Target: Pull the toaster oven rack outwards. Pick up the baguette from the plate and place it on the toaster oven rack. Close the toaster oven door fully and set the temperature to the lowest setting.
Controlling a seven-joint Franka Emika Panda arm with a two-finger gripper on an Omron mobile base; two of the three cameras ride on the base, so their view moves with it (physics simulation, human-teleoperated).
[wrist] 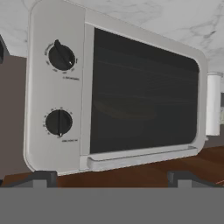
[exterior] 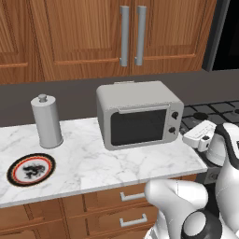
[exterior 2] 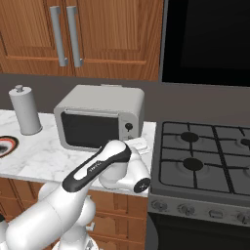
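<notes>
Gripper point(wrist: 112, 177): we log jaws wide apart, holding nothing, touching nothing. Ahead of fingertips: toaster oven point(wrist: 57, 94), boxy grey metal w/ rounded corners; toaster oven door point(wrist: 142, 94) dark glass, shut.

The white marble-patterned table point(exterior: 88, 161) carries a boxy light-grey metal toaster oven point(exterior: 138, 119) near its right end. A tall grey cylindrical canister point(exterior: 46, 121) stands well to its left. A round black-and-red-rimmed plate point(exterior: 31, 169) lies near the front-left edge.
</notes>
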